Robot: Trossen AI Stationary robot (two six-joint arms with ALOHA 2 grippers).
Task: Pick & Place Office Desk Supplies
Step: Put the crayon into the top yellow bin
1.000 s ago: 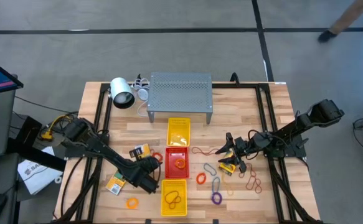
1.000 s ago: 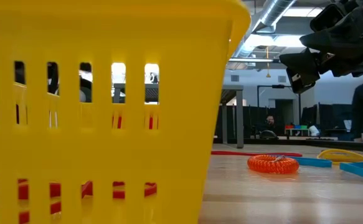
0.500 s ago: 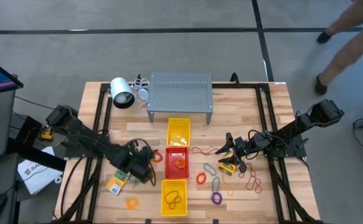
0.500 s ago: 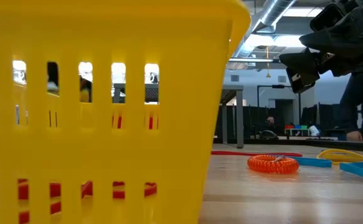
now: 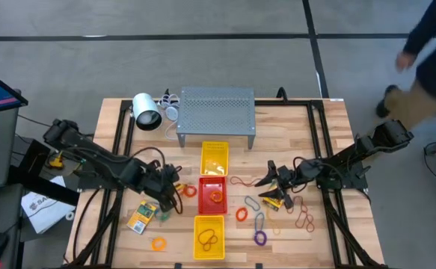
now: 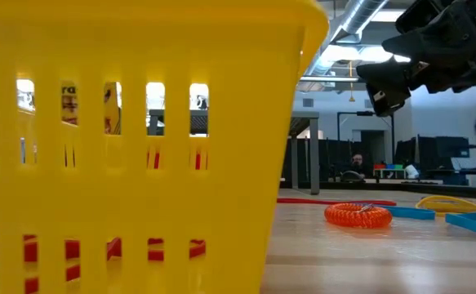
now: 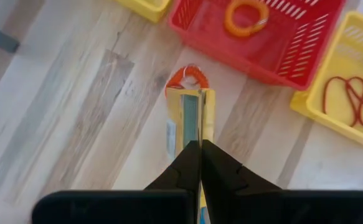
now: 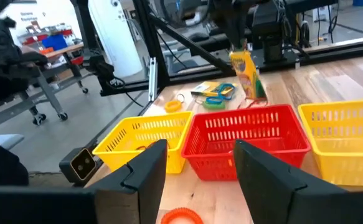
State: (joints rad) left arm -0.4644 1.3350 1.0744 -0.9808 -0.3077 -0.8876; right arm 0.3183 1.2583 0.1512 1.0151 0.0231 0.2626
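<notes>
From above, your left gripper (image 5: 170,181) has lifted over the bare wood left of the red tray (image 5: 212,192), and it now carries a card packet (image 5: 165,183). A second packet (image 5: 141,219) and an orange ring (image 5: 158,243) lie nearer the table's front-left. Your right gripper (image 5: 271,181) hangs, fingers apart, over the loops right of the trays, barely shifted.

At table height, the near yellow tray (image 6: 140,147) fills the picture; through its slots the packet (image 6: 111,102) now shows lifted. An orange coil (image 6: 358,215) rests on the wood beyond.

From the left wrist, the fingers (image 7: 190,168) are pinched on the packet's (image 7: 193,115) edge, an orange coil (image 7: 184,78) just past it and the red tray (image 7: 262,37) ahead. The pick looks done; a tray drop should follow.

From the right wrist, the spread fingers (image 8: 150,168) face the three trays, empty.
</notes>
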